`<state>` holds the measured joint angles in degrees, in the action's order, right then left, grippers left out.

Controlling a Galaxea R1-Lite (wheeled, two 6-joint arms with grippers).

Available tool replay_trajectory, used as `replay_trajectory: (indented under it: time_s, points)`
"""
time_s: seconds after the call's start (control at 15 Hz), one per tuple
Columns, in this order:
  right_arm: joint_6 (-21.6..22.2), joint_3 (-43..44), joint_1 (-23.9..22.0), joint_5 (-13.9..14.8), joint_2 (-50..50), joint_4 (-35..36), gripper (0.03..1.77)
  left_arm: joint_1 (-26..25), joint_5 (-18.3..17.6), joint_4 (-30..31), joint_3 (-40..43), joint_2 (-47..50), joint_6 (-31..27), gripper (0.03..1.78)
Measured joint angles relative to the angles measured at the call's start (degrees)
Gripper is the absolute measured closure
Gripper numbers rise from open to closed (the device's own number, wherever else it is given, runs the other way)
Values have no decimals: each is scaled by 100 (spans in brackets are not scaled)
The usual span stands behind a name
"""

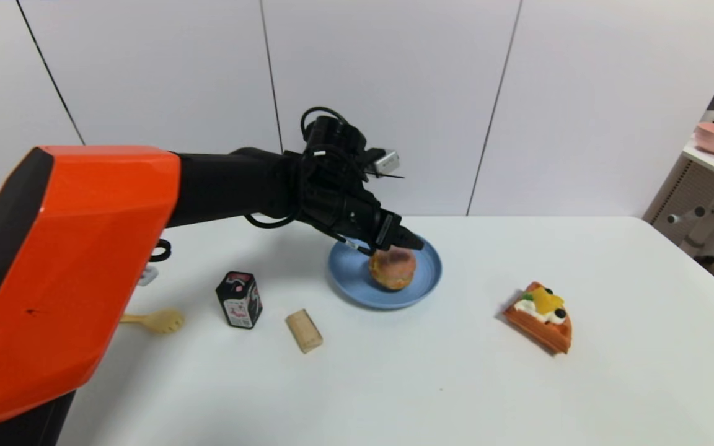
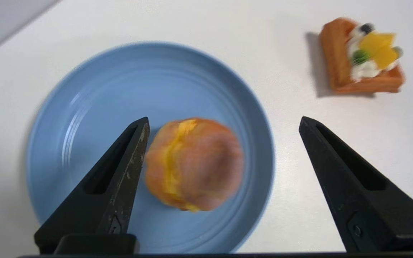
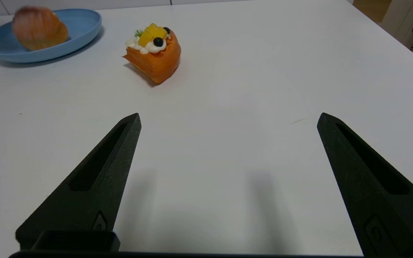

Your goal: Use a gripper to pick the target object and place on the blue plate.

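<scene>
The head view looks forward and down from above, taking in the counter (image 1: 456, 384). The left wrist view faces down, close over the plate (image 2: 84, 82). The right wrist view looks low across the counter's right side. All share plate and waffle (image 1: 540, 316).

On my left arm I see a big glossy orange angular casing (image 1: 84, 260) with a small dark scuff, a matte black tubular forearm (image 1: 227, 186), looping black cables (image 1: 326, 111), and a black tapered two-fingered pincer (image 2: 224, 122) with worn edges and a round screw.
</scene>
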<state>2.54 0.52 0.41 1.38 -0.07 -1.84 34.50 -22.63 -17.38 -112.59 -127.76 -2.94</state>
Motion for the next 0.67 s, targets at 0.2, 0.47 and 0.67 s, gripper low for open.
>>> replay_trajectory:
  time_s: [0.2,0.47,0.67]
  points:
    - [0,0,0,2,0,0,10,-7,0,0,7,417,66,24]
    - [0,0,0,2,0,0,10,0,205,-44,135,1362,-33,19]
    - [0,0,2,2,0,0,10,-27,931,-56,794,2647,-201,16]
